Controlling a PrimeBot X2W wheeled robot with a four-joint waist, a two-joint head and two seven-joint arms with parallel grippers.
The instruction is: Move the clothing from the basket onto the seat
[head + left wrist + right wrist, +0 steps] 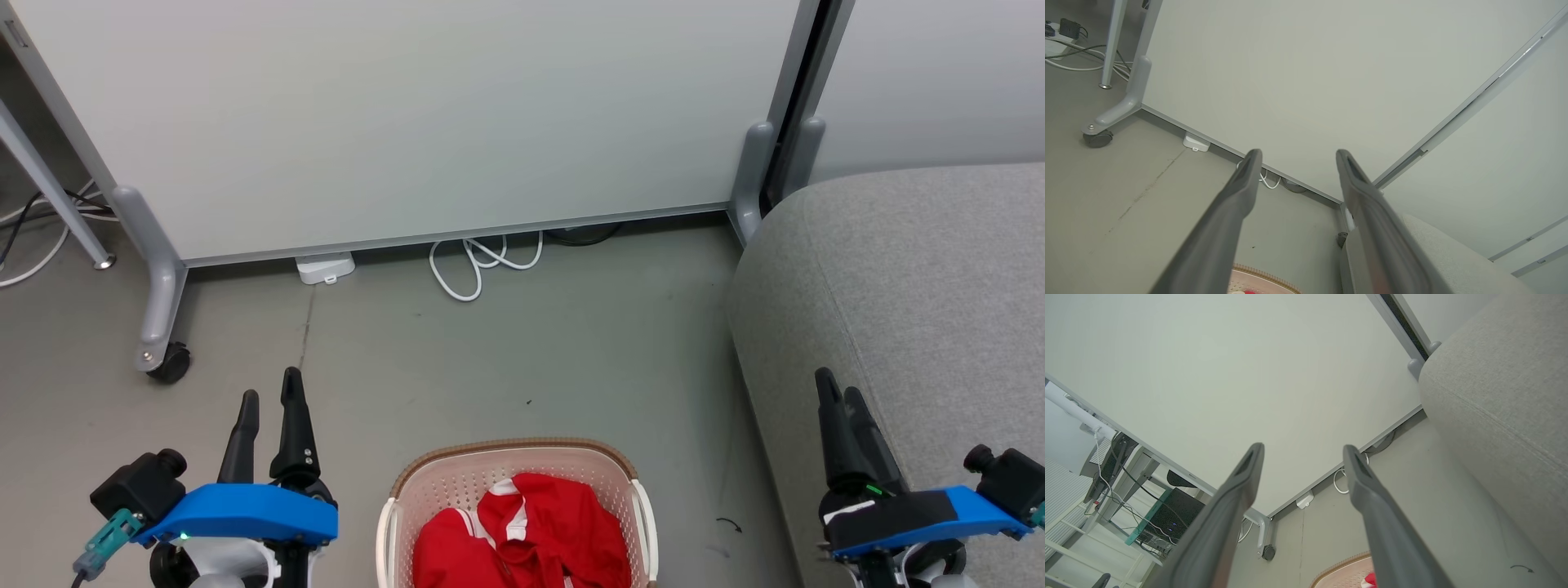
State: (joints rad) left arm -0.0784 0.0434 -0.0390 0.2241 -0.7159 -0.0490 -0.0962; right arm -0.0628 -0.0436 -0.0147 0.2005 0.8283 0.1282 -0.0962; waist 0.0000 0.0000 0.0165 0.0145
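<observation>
1. A pale matt partition panel (408, 122) spans the back on grey feet; the left foot ends in a black castor (173, 363).
2. A second pale panel (931, 82) stands to its right, with a dark gap between them.
3. The floor (531, 351) is smooth grey, marked by a thin crack.
4. A looped white cable (482, 263) and a small white box (325, 268) lie at the panel's lower edge.
5. At far left, a slanted metal leg (49, 192) stands among loose cables (33, 224).
6. The light is soft and even.

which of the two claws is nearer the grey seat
The right claw: in the head view it shows against the seat at its edge, while the left claw stands beyond the basket, over floor.
</observation>
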